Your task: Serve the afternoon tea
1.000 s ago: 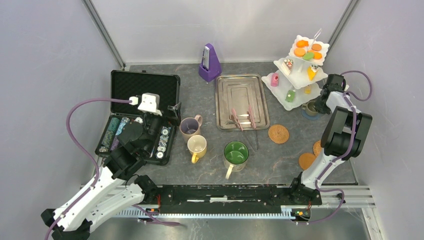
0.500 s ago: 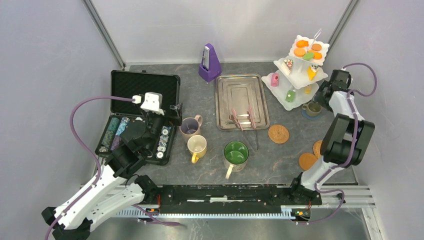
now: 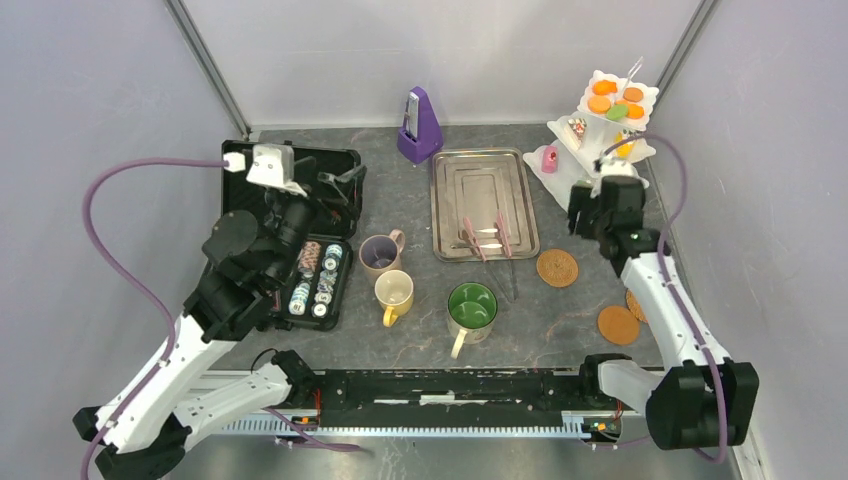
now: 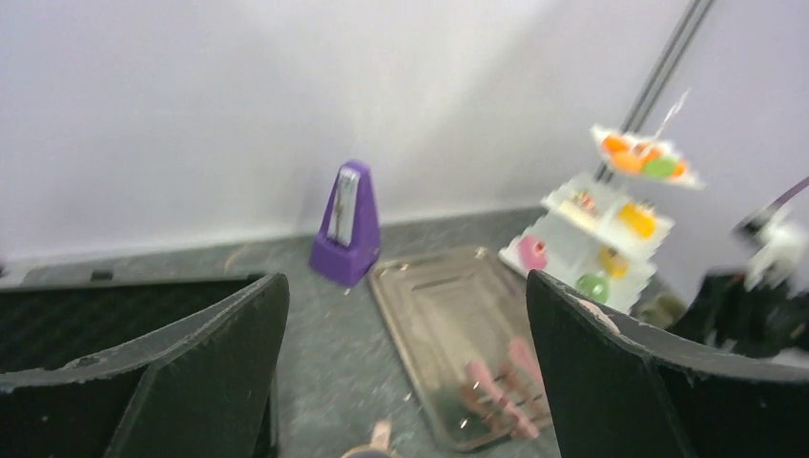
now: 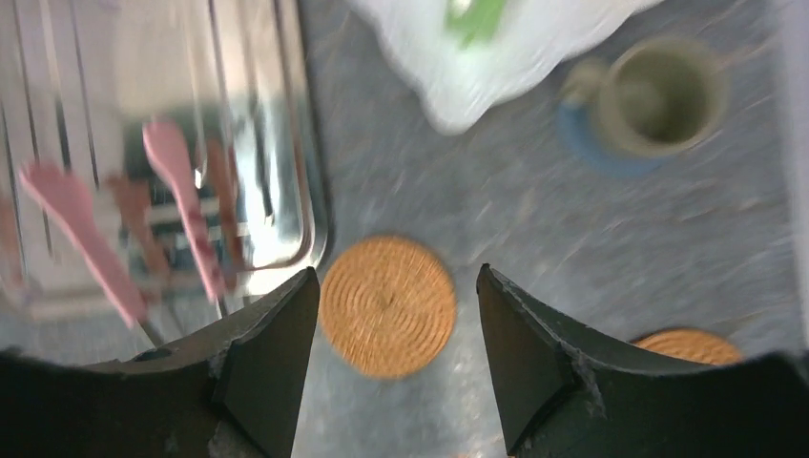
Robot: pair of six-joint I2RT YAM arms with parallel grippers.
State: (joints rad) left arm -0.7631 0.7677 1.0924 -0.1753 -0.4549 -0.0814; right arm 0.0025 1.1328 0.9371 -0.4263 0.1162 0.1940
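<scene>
Along the left edge, the left wall (image 3: 90, 150) runs close beside the open black case (image 3: 290, 165), with chips (image 3: 315, 270) in its near half. Right of the case stand the mauve mug (image 3: 380, 253), yellow mug (image 3: 394, 291) and green mug (image 3: 472, 306), near one another but apart. Bare table (image 3: 540, 335) lies between them and the rail (image 3: 450, 385) at the near edge. Behind the mugs the tray (image 3: 480, 185) holds pink tongs (image 3: 487, 238), and the metronome (image 3: 420, 125) stands by the back wall (image 3: 450, 50). Cork coasters (image 3: 557, 268) lie right of the tray, two of them touching. The stand (image 3: 590, 140) fills the far right corner close to the right wall (image 3: 770, 200), with pastries (image 3: 600, 103) on its tiers. The olive mug (image 5: 663, 95) sits on a blue mat (image 5: 582, 143) just beside the bottom tier.

The surface is dark grey and mottled; the walls are plain and pale.

The left gripper (image 4: 405, 372) hovers over the case's right side, jaws wide, nothing between them. The right gripper (image 5: 396, 277) hangs above the coaster nearest the tray, jaws spread wide and empty.
</scene>
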